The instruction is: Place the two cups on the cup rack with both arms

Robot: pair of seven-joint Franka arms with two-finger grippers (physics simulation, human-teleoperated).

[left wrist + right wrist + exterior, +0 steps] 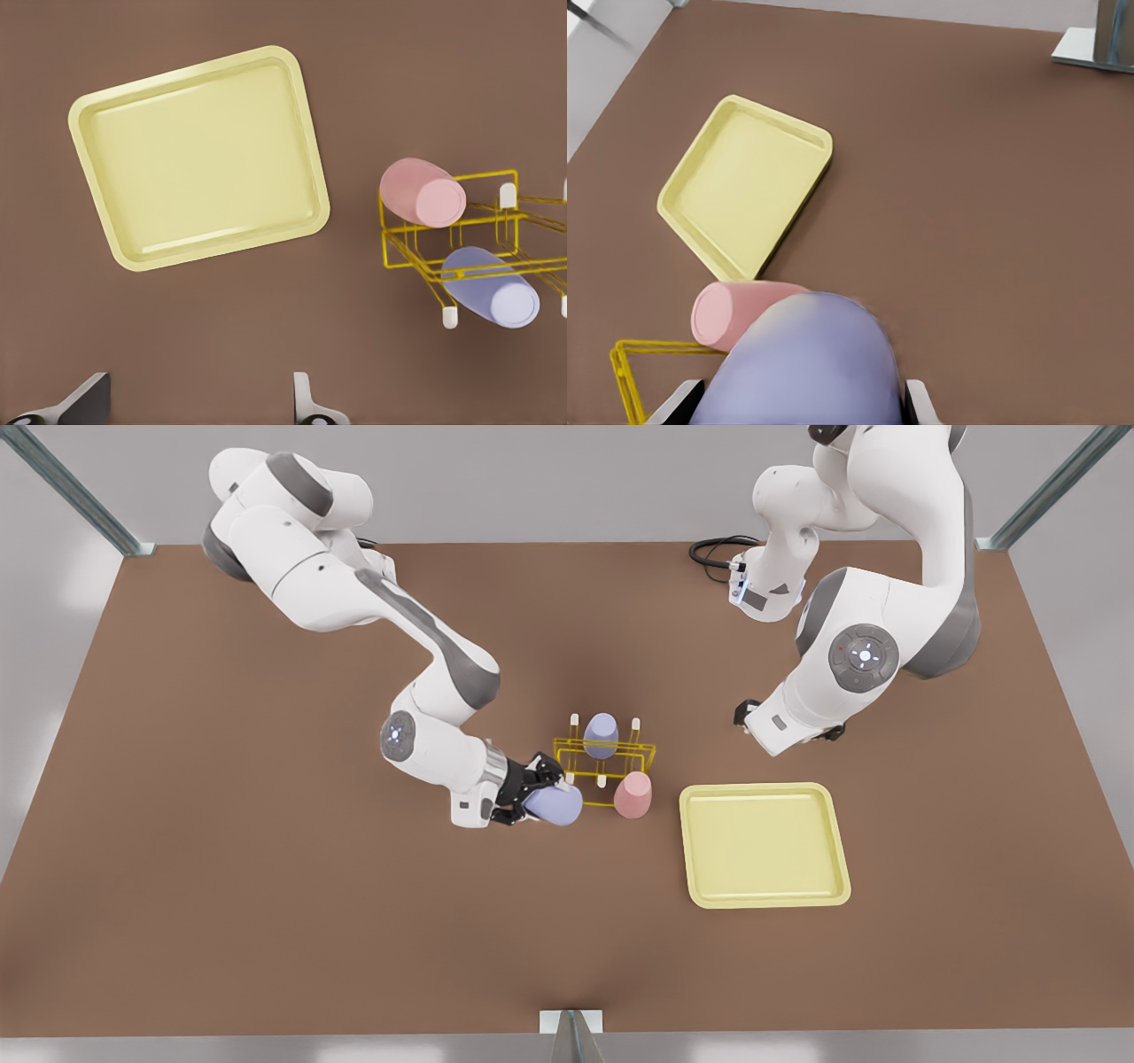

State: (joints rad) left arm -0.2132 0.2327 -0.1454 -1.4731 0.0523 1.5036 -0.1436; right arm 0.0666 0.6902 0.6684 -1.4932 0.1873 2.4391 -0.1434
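Clearly the right gripper (542, 786), on the arm at the front view's left, has its jaws clamped around a lavender-blue tapered handleless cup (555, 804), carried tilted just beside the near corner of the small yellow wire-frame cup rack (606, 760). A pale pink tapered cup (633, 794) sits at the rack's near edge and a second lavender-blue cup (601, 735) at its far side; whether each is seated on a cream peg (574, 720) cannot be told. The left gripper (199, 403) waits above the brown tabletop (266, 886) near the flat pale-yellow square tray (764, 844), jaws wide and empty. The cups look light, rigid and smooth, so probably slippery. A grip across the mid-body seems safest, with the open mouth left free for the peg. The thin rack may shift if nudged.
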